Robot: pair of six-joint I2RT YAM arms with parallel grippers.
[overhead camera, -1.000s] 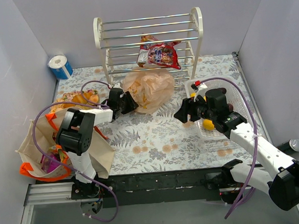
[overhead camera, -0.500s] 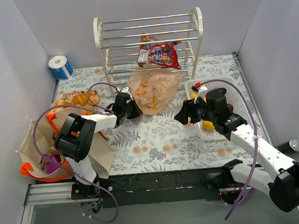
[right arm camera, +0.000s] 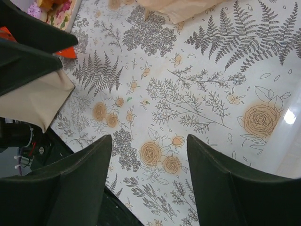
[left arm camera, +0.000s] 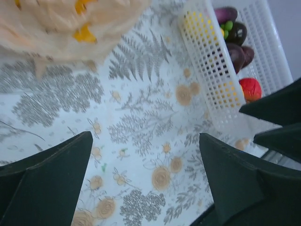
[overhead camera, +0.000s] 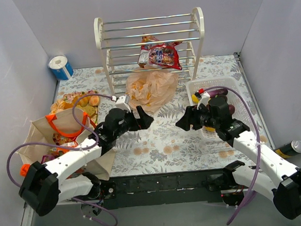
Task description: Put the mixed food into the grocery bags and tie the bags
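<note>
The peach plastic bag lies slumped in front of the rack with yellow pieces showing through; its edge fills the top of the left wrist view. The beige tote with orange handles stands open at the left, colourful packets inside. A red snack packet lies on the rack. Small fruit, dark purple and red-orange, sits in the white basket. My left gripper hangs open and empty over the floral cloth, below the bag. My right gripper is open and empty too, facing it.
A white wire rack stands at the back. Pastries lie behind the tote, a paper roll in the back left corner, a can off the table's right edge. The tote's corner shows left of my right gripper.
My left gripper has let go of the peach bag, opened wide and swung toward the table's middle as its arm stretched out. The bag has settled nearer the rack. The right arm barely moved.
</note>
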